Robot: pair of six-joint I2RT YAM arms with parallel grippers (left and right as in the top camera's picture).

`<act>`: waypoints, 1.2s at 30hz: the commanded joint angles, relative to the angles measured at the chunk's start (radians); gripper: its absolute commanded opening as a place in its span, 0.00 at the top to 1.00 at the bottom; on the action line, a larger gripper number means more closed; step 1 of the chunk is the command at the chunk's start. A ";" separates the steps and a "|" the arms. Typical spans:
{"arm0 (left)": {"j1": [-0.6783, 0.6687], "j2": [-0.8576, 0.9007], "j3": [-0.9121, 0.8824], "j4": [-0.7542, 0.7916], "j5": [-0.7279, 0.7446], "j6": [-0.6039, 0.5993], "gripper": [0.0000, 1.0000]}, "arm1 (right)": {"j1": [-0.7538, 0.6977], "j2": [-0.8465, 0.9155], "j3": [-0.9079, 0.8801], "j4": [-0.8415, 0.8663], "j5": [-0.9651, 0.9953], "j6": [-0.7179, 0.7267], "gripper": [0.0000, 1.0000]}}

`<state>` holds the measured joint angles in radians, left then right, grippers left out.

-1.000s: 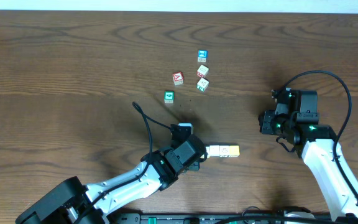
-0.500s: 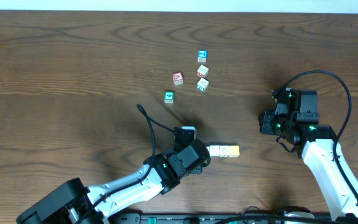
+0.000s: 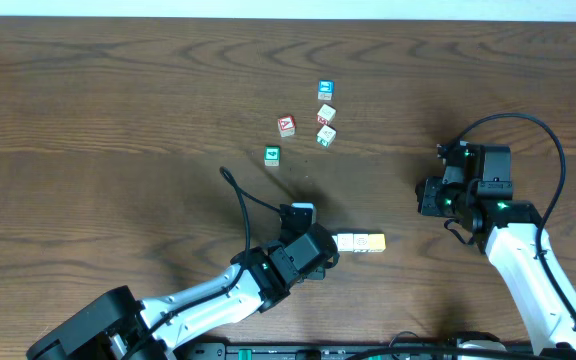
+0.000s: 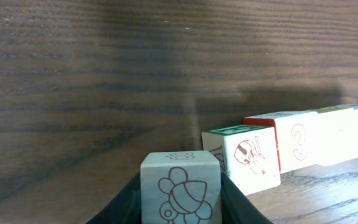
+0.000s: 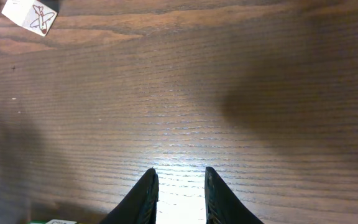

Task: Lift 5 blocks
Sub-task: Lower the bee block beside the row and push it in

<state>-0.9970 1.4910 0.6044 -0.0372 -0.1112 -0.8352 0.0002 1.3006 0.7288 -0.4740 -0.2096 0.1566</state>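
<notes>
Your left gripper (image 4: 180,205) clamps the end block (image 4: 180,180) of a row of blocks (image 3: 359,242) — the others line up beyond it, touching. The row is on the table (image 3: 118,120). Your right gripper (image 5: 180,193) hangs over bare wood, jaws narrow and empty. Farther away — five loose cubes (image 3: 326,114).
</notes>
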 commanded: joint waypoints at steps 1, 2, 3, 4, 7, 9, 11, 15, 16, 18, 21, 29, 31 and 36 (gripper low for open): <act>-0.001 0.007 -0.001 0.003 -0.018 -0.002 0.68 | -0.005 0.003 -0.006 0.002 -0.006 0.011 0.78; -0.001 0.007 -0.001 0.002 -0.018 -0.002 0.67 | -0.005 0.003 -0.006 0.002 -0.006 0.011 0.78; -0.001 0.007 -0.001 0.002 -0.018 -0.002 0.65 | -0.005 0.003 -0.006 0.002 -0.006 0.011 0.78; -0.001 0.007 -0.001 0.002 -0.018 -0.002 0.64 | -0.005 0.003 -0.006 0.002 -0.006 0.011 0.78; -0.001 0.007 -0.001 0.002 -0.018 -0.002 0.58 | -0.005 0.003 -0.006 0.002 -0.006 0.011 0.78; -0.001 0.007 -0.001 0.002 -0.018 -0.002 0.56 | -0.005 0.003 -0.006 0.003 -0.006 0.011 0.78; -0.001 0.007 -0.001 0.002 -0.018 -0.002 0.56 | -0.005 0.003 -0.006 0.003 -0.006 0.011 0.78; -0.001 0.007 -0.001 0.003 -0.018 -0.002 0.56 | -0.005 0.003 -0.006 0.003 -0.006 0.011 0.78; -0.001 0.007 -0.001 0.005 -0.019 -0.002 0.56 | -0.005 0.003 -0.006 0.003 -0.006 0.011 0.78; -0.001 0.007 -0.001 0.006 -0.033 -0.002 0.56 | -0.005 0.003 -0.006 0.003 -0.006 0.011 0.78; -0.001 0.007 -0.001 0.009 -0.038 -0.002 0.56 | -0.005 0.003 -0.006 0.003 -0.006 0.011 0.77; -0.001 -0.005 0.000 0.020 -0.040 -0.002 0.56 | -0.005 0.003 -0.006 0.003 -0.005 0.011 0.78; -0.001 -0.012 0.000 0.020 -0.040 -0.002 0.56 | -0.005 0.003 -0.006 0.003 -0.006 0.011 0.78; -0.001 -0.023 0.000 0.023 -0.040 -0.002 0.55 | -0.005 0.003 -0.006 0.003 -0.006 0.011 0.78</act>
<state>-0.9970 1.4891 0.6044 -0.0181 -0.1310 -0.8379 -0.0002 1.3006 0.7288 -0.4740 -0.2096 0.1566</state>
